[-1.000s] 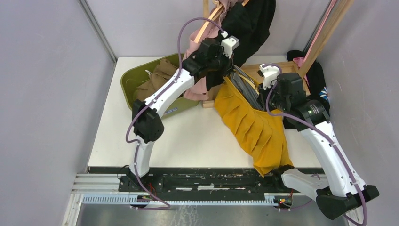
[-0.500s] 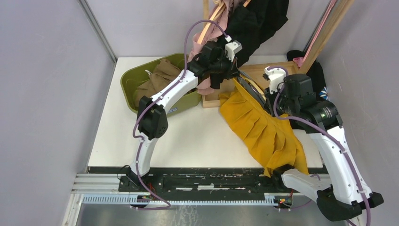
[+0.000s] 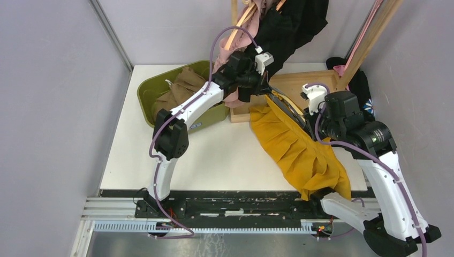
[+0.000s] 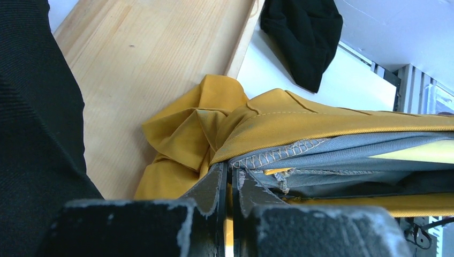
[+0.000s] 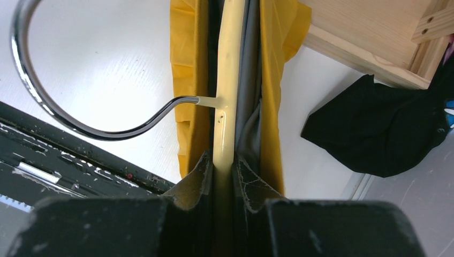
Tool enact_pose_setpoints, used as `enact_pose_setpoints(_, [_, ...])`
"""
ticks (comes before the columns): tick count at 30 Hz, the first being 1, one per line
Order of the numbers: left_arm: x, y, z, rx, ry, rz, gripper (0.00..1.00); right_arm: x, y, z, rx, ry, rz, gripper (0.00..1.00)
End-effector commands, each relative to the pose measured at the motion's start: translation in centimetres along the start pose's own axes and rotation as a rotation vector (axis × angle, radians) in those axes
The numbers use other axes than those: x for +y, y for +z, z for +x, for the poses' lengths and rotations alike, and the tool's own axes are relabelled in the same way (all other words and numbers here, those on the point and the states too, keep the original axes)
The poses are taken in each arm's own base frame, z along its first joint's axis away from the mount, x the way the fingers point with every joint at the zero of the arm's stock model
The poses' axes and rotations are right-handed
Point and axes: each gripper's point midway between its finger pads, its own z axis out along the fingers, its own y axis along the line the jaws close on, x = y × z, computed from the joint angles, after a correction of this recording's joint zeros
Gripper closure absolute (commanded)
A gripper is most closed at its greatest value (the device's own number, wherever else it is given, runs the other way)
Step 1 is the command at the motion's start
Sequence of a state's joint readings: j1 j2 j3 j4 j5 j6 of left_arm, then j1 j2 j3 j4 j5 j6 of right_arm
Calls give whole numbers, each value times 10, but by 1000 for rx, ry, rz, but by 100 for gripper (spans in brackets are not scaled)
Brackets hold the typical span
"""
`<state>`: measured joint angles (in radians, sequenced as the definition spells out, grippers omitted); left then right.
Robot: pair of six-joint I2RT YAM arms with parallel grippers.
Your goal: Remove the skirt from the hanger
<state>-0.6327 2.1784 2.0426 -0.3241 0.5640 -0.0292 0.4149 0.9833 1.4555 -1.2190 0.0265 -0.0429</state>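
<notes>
Spreading over the table (image 3: 214, 155): a mustard-yellow pleated skirt (image 3: 297, 150), fanned from the wooden platform (image 3: 300, 80) at the back down to the near edge on the right side, with the hem end bunched up there.
Skirt fabric: stitched-down pleats, matte yellow outside, and look at that grey lining (image 4: 348, 155) showing inside the waistband. One corner is crumpled in a soft heap on the wooden platform.
Waist end: lifted off the table and pulled taut between the two hands.
Cream hanger (image 5: 229, 80): its bar runs inside the waistband with yellow cloth on both sides, and its chrome hook (image 5: 53, 120) curls out sideways over the white table.
Robot's left hand (image 4: 229, 171): clenched tight on the stitched waistband edge, yellow and grey layers pinched between the fingers.
Robot's right hand (image 5: 224, 166): clamped on the cream hanger bar, a finger on either side, skirt cloth brushing both.
Nearby: a black garment (image 5: 375, 134) lies on the table beside the platform, and a green bin (image 3: 144, 93) of brown clothes sits at the back left.
</notes>
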Motion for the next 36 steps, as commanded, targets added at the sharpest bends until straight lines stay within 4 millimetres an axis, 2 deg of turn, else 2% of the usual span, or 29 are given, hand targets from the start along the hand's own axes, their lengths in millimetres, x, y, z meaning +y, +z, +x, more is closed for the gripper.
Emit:
enact_pose_setpoints(1, [204,-85,51,61,-72,-603,97,-4,-60,56,77,-39,37,99])
enact_pose_setpoints(3, [204,-85,53,63,-76,-599,97,-5,-65,52,63,-39,36,99])
enact_pose_setpoints(5, [205,-84,56,68,-78,-599,97,-4,-72,39,6,-31,33,99])
enact_pose_setpoints(14, [200,-78,67,78,-102,-564,97,-22,-115,-57,-273,-25,102,99])
enact_pose_setpoints(18, [188,-73,63,60,-130,-517,97,-29,-110,-90,-398,9,143,99])
enact_pose_setpoints(21, [175,-68,57,51,-122,-485,97,-20,-96,-110,-455,15,89,99])
enact_pose_setpoints(23, [174,-67,56,50,-118,-486,97,-18,-96,-115,-444,-2,75,99])
enact_pose_setpoints(26, [171,-66,49,36,-128,-471,97,-18,-88,-100,-367,-40,76,99])
enact_pose_setpoints(28, [160,-65,36,12,-135,-445,97,-16,-78,-92,-352,-31,69,99])
enact_pose_setpoints(30, [144,-66,21,1,-117,-428,97,-12,-68,-90,-360,-9,55,99])
enact_pose_setpoints(33, [109,-72,-3,-26,-93,-368,96,-9,-51,-93,-361,4,40,99])
enact_pose_setpoints(36, [69,-62,-3,-12,-92,-285,96,-10,-40,-113,-417,12,44,99])
